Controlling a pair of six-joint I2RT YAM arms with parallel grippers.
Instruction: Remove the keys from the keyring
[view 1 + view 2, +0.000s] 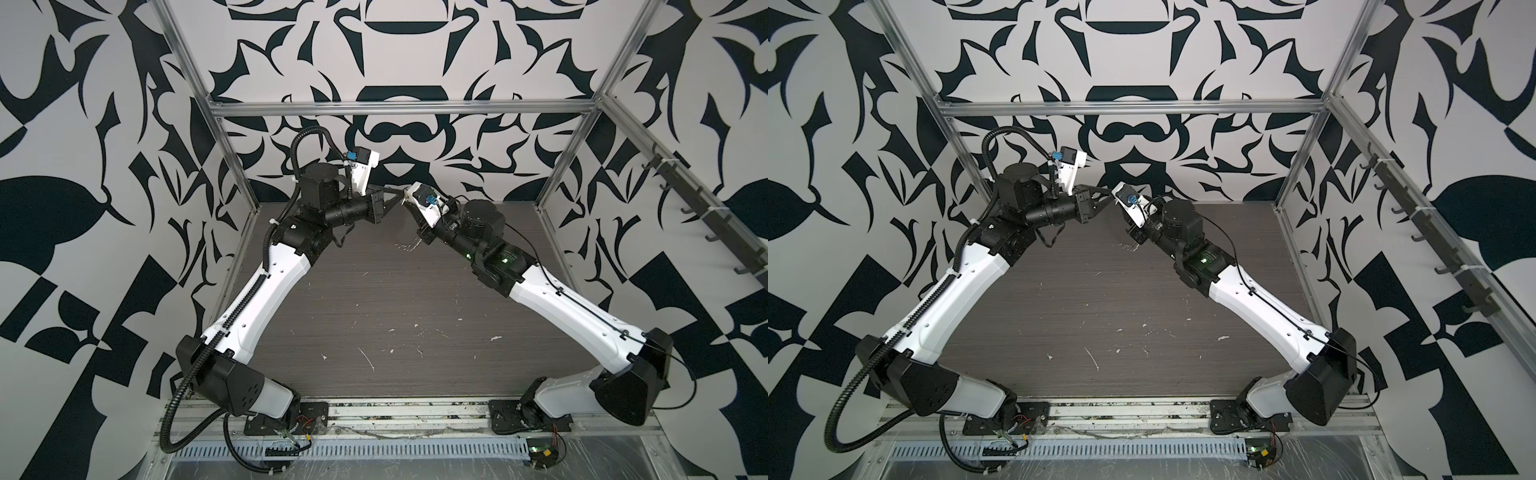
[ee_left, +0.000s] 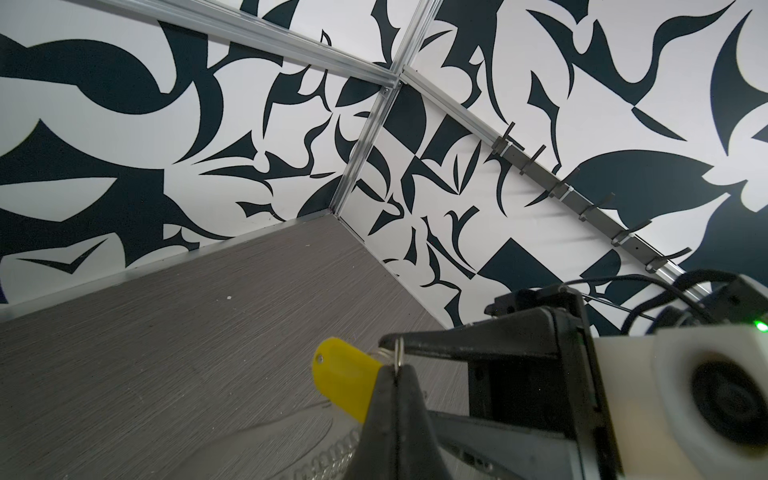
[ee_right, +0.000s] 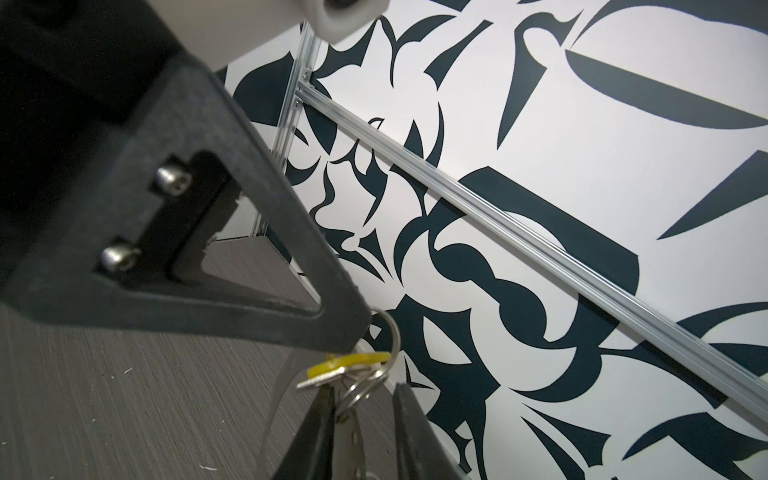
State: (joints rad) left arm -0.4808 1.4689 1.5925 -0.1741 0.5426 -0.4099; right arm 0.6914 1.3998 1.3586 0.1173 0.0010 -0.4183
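Observation:
My left gripper (image 2: 397,368) is shut on the keyring (image 2: 400,358), a thin silvery ring pinched between its tips, raised above the table near the back wall. The keys, a small yellow tag (image 2: 340,380) with a short silvery blade (image 3: 316,380), hang on that keyring (image 3: 392,332) right beside the left fingertips. My right gripper (image 3: 363,390) stands open just under the tag, with smaller rings and the top of the chain between its fingers. In both top views the left gripper (image 1: 400,194) (image 1: 1111,191) meets the right arm's tip, and the chain (image 1: 409,246) (image 1: 1128,246) dangles below.
The dark wood-grain table (image 1: 374,316) carries small white flecks. Aluminium frame posts and a crossbar (image 1: 399,109) stand close behind both grippers. A rail of dark hooks (image 1: 702,216) runs along the right wall. A pale translucent strip (image 3: 282,399) hangs by the chain.

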